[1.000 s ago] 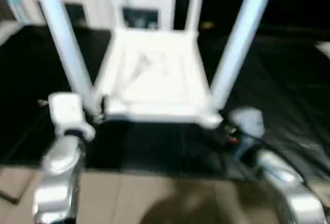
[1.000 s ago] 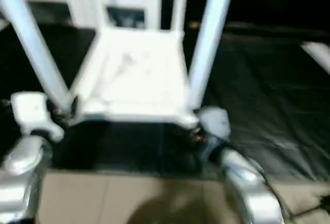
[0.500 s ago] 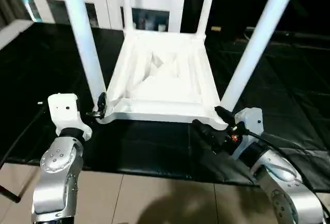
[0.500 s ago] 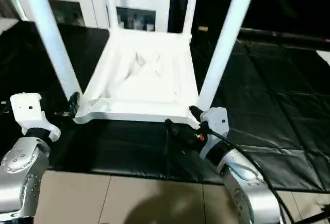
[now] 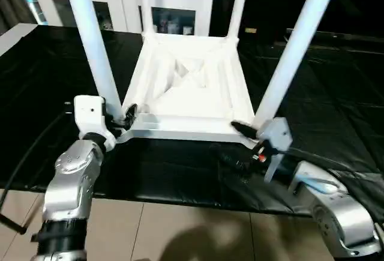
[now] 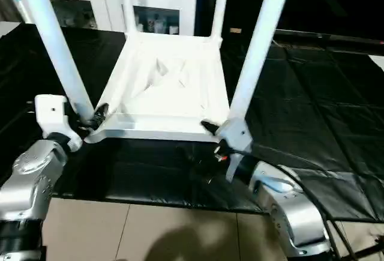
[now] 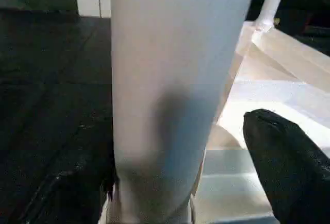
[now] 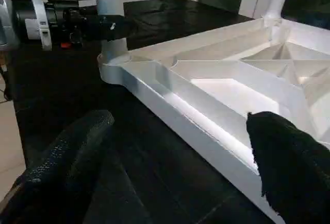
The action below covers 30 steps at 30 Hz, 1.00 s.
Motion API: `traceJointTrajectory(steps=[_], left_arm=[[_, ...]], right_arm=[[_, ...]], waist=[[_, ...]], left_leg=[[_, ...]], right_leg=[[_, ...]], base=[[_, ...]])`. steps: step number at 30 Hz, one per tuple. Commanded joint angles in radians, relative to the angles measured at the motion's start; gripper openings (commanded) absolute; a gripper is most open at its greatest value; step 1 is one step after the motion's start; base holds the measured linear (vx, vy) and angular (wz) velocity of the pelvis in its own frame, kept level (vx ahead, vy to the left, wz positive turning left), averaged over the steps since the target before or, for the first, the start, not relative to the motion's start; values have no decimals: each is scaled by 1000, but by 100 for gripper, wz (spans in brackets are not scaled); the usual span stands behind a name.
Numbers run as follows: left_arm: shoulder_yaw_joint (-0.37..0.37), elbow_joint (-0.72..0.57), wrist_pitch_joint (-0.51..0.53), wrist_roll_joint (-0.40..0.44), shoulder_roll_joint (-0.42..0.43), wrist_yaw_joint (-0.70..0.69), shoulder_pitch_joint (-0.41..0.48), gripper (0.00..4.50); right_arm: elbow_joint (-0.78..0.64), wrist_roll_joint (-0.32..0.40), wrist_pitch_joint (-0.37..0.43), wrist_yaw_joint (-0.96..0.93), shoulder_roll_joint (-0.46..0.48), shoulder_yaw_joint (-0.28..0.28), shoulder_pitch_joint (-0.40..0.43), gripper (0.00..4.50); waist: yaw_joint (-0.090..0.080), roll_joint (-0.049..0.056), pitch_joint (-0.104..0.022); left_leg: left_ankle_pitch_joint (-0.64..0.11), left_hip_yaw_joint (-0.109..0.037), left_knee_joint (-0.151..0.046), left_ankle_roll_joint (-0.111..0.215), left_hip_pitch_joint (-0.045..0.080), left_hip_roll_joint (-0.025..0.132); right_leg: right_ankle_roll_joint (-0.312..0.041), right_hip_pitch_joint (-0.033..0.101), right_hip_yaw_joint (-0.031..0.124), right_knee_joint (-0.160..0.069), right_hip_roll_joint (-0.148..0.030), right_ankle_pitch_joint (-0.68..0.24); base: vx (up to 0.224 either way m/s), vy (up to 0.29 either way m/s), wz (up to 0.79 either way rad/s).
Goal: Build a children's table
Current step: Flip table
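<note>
Now we see the children's table [image 5: 189,90] lying upside down on the black mat [image 5: 336,111], its ribbed underside facing up and all four legs standing in the corner sockets. Our left tool [image 5: 123,119] sits at the base of the near left leg [image 5: 96,45], fingers spread to either side of it without clamping. Our right tool [image 5: 239,144] is wide open at the top's near right corner, one finger [image 5: 243,128] over the rim, the other below it. Behind stands a white cabinet [image 5: 168,9]
</note>
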Motion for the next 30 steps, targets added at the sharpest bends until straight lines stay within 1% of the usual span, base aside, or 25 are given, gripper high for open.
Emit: traceJointTrajectory(steps=[1, 2, 3, 5, 6, 7, 8, 9, 11, 12, 16, 17, 23, 24, 27, 30], left_arm=[[-21, 14, 13, -18, -4, -25, -14, 367], [-23, 16, 14, -24, -8, -31, -17, 353], [-25, 17, 14, -27, -11, -33, -19, 353], [-29, 22, 13, -26, -12, -33, -23, 335], [-34, 39, 6, -22, -13, -36, -30, 330], [-35, 40, 6, -22, -13, -36, -31, 321], [-35, 46, 4, -21, -14, -36, -35, 297], [-35, 47, 3, -20, -15, -35, -36, 297], [-36, 53, 2, -20, -16, -38, -39, 276], [-37, 55, 3, -22, -16, -40, -41, 276], [-44, 62, 4, -28, -16, -50, -43, 240], [-45, 62, 4, -29, -17, -54, -44, 225], [-53, 80, 1, -28, -16, -68, -54, 214], [-56, 84, 1, -27, -15, -70, -56, 213], [-59, 93, 1, -26, -15, -69, -62, 212], [-36, 86, 26, -63, -36, -61, -72, 212]], right_arm=[[3, -3, 1, 5, -12, 1, -17, 450], [5, -2, -3, 5, -11, 0, -17, 450], [7, 4, -3, 12, -10, 0, -17, 450], [11, 8, -11, 20, -11, 1, -16, 450], [23, 1, -33, 32, -13, 7, -14, 450], [23, 0, -33, 33, -13, 8, -14, 450], [26, -1, -35, 38, -15, 10, -13, 450], [26, -2, -36, 40, -16, 11, -13, 450], [29, -1, -34, 41, -15, 11, -14, 450], [31, 0, -34, 42, -15, 11, -16, 450], [40, -1, -41, 47, -15, 14, -20, 450], [41, -1, -42, 48, -15, 14, -21, 450], [50, -1, -51, 56, -15, 15, -24, 450], [51, -1, -52, 57, -15, 15, -24, 450], [53, -1, -52, 55, -14, 13, -24, 450], [67, -5, -32, 23, -6, 1, -25, 450]], waist=[[0, 16, -50], [2, 15, -49], [2, 15, -48], [2, 15, -47], [3, 19, -46], [4, 19, -46], [5, 18, -46], [6, 19, -46], [7, 16, -46], [8, 17, -46], [10, 18, -46], [10, 17, -46], [11, 17, -44], [12, 19, -44], [15, 21, -43], [17, 20, -44]], left_leg=[[-60, -21, -82, 43, 0, 70], [-73, -19, -83, 42, 1, 70], [-76, -19, -84, 41, 1, 71], [-87, -17, -84, 40, 1, 70], [-100, -17, -84, 36, 1, 71], [-102, -16, -85, 36, 1, 71], [-100, -15, -85, 35, 2, 71], [-97, -15, -85, 34, 2, 72], [-89, -14, -85, 35, 1, 73], [-85, -14, -85, 36, 1, 72], [-88, -14, -86, 35, 1, 73], [-92, -13, -85, 34, 1, 72], [-97, -12, -86, 35, 1, 72], [-93, -12, -86, 36, 1, 73], [-100, -13, -88, 32, 2, 74], [-96, -12, -88, 30, 2, 74]], right_leg=[[-235, 37, 59, -64, -113, 107], [-240, 36, 60, -67, -114, 89], [-240, 36, 60, -67, -114, 82], [-240, 36, 60, -69, -114, 62], [-237, 34, 61, -71, -114, 41], [-236, 34, 61, -72, -115, 36], [-234, 34, 62, -73, -114, 31], [-233, 34, 61, -71, -114, 32], [-231, 35, 61, -71, -116, 39], [-231, 33, 61, -70, -114, 44], [-230, 32, 61, -71, -114, 40], [-232, 33, 61, -72, -115, 34], [-225, 32, 62, -74, -115, 10], [-226, 31, 62, -74, -116, 11], [-224, 30, 61, -74, -115, 5], [-225, 30, 62, -74, -116, 12]], base=[[0, 0, 0], [0, 0, 0], [0, 0, 0], [0, 0, 0], [0, 0, 0], [0, 0, 0], [0, 0, 0], [0, 0, 0], [0, 0, 0], [0, 0, 0], [0, 0, 0], [0, 0, 0], [0, 0, 0], [0, 0, 0], [0, 0, 0], [0, 0, 0]])
